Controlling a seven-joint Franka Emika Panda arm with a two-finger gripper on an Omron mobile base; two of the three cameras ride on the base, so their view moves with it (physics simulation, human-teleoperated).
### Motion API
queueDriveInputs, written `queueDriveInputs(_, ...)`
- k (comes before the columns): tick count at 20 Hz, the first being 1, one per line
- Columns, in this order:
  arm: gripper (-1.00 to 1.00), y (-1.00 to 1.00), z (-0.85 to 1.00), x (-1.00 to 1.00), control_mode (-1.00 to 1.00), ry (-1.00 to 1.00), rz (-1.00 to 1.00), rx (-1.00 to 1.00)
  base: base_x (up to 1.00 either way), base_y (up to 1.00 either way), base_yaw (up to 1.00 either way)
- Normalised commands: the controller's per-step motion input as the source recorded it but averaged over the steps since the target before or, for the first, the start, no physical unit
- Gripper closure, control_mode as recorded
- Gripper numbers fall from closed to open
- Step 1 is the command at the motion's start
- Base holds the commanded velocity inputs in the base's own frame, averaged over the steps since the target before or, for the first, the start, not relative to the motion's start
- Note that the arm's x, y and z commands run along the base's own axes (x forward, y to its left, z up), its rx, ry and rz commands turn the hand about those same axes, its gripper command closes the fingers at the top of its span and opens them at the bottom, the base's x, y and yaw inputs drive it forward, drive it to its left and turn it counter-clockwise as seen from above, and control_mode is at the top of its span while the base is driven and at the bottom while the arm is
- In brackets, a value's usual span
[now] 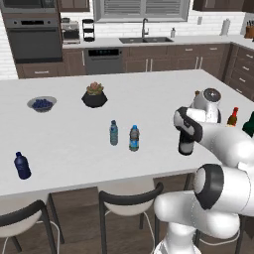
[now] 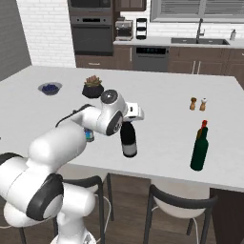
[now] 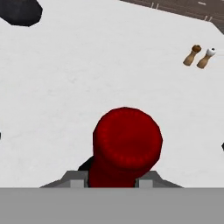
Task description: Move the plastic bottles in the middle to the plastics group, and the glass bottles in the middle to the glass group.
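My gripper (image 1: 186,125) is shut on the red foil neck of the tall near-black glass bottle (image 1: 186,145), which stands upright near the counter's front edge. In the hand view its red top (image 3: 127,140) sits between the finger tips of the gripper (image 3: 113,180). Two clear plastic bottles (image 1: 113,133) (image 1: 134,138) stand side by side to the left of it. The navy-blue bottle of the plastics group (image 1: 22,165) is at the far left front. The glass group, a brown red-topped bottle (image 1: 232,117) and a tall green bottle (image 2: 199,150), is on the right.
A dark pot with a plant (image 1: 94,95) and a bowl of blueberries (image 1: 41,103) stand towards the back left. Salt and pepper shakers (image 2: 198,104) are at the back right. Three stools (image 1: 129,203) are tucked under the white counter's (image 1: 149,94) front edge.
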Motion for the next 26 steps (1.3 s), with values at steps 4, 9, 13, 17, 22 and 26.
queueDriveInputs(4,1.0,-0.93,0.05,0.28,-1.0,0.0,-0.04,0.0,0.0,0.0,0.0)
queueDriveInputs(9,1.0,-0.89,0.04,0.16,-1.0,0.0,-0.07,0.0,0.0,0.0,0.0)
queueDriveInputs(13,1.0,-0.78,0.05,0.14,-1.0,0.0,-0.09,0.0,0.0,0.0,0.0)
queueDriveInputs(17,1.0,-0.71,0.0,0.12,-1.0,0.0,-0.06,0.0,0.0,0.0,0.0)
queueDriveInputs(22,1.0,-0.49,-0.06,0.11,-1.0,0.0,-0.04,0.0,0.0,0.0,0.0)
queueDriveInputs(26,1.0,-0.29,-0.21,0.15,-1.0,0.0,-0.03,0.0,0.0,0.0,0.0)
